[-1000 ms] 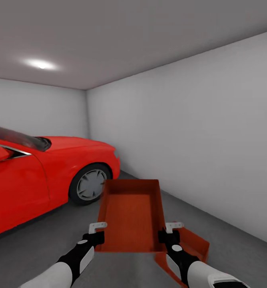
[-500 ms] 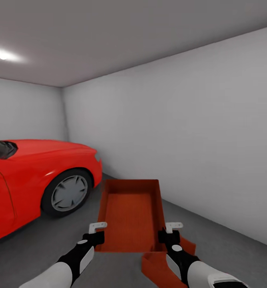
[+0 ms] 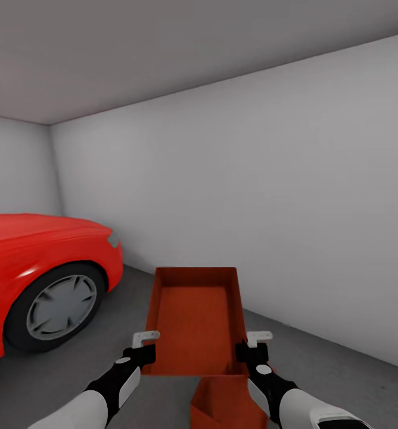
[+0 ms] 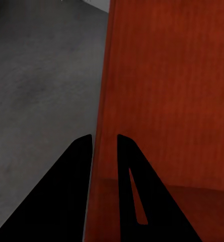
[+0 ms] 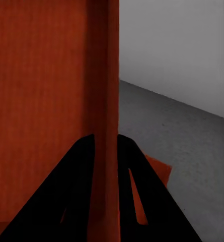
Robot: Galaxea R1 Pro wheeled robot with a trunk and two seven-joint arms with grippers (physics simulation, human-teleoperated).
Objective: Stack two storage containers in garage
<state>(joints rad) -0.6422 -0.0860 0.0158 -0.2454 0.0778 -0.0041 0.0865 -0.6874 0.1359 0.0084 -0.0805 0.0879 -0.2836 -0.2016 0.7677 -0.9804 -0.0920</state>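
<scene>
Orange-red bin [image 3: 194, 322] held level, long axis pointing away | left hand [image 3: 144, 347], right hand [image 3: 251, 345] hold its side walls | second bin [image 3: 220, 402] below on floor [image 3: 74, 369]

Both arms extend forward, roughly parallel, white forearms into black wrists. Left gripper [image 3: 144, 341] holds the left wall of the carried storage container [image 3: 194, 325], one finger each side. Right gripper [image 3: 256, 339] holds the right wall likewise. Fingertips [image 4: 84, 151] look loose on the wall, one on each gripper standing off it.
</scene>
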